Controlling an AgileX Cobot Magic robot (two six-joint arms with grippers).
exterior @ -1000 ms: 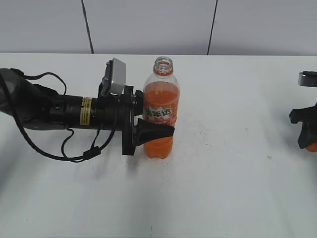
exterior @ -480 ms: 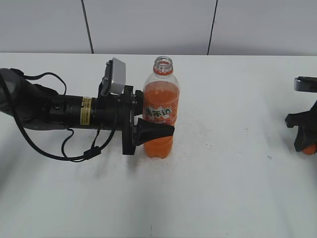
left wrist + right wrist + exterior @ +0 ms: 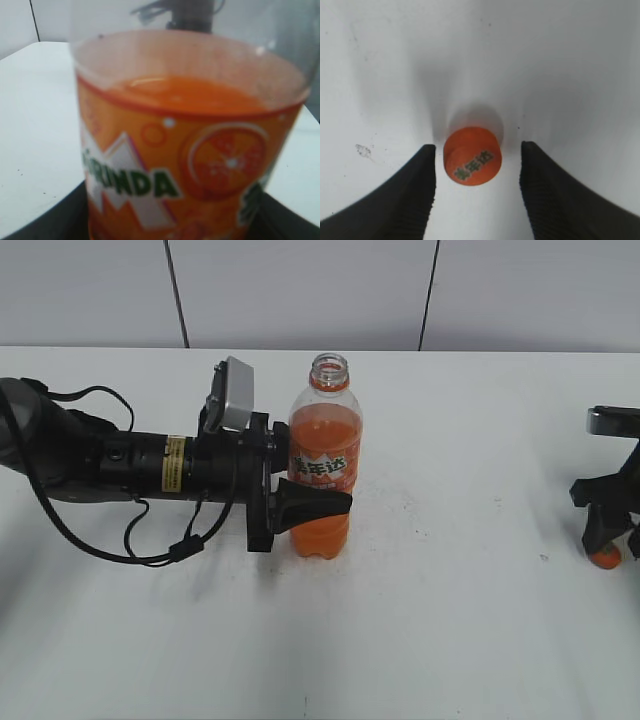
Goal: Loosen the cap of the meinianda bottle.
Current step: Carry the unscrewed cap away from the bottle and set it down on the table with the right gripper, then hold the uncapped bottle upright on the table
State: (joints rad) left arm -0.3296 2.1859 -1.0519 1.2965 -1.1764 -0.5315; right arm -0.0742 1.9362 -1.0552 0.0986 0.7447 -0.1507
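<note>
The meinianda bottle [image 3: 325,465] stands upright on the white table [image 3: 450,630], its mouth open with no cap on it. My left gripper [image 3: 332,504] is shut on its lower body from the left. The left wrist view is filled by the bottle's orange label [image 3: 185,150], with my left gripper's dark jaws [image 3: 175,232] at the bottom corners. The orange cap [image 3: 605,558] lies on the table at the far right. My right gripper [image 3: 606,540] stands over it, open. In the right wrist view the cap [image 3: 472,162] sits between the spread fingers [image 3: 477,147], touching neither.
The left arm with its cables [image 3: 130,475] lies across the left of the table. A grey wall [image 3: 300,290] stands behind the table's far edge. Bare white tabletop [image 3: 480,60] shows beyond the cap.
My right gripper has moved left and down at the far right, carrying the cap to the table, where the cap now rests between open fingers. The left gripper and bottle have not moved.
</note>
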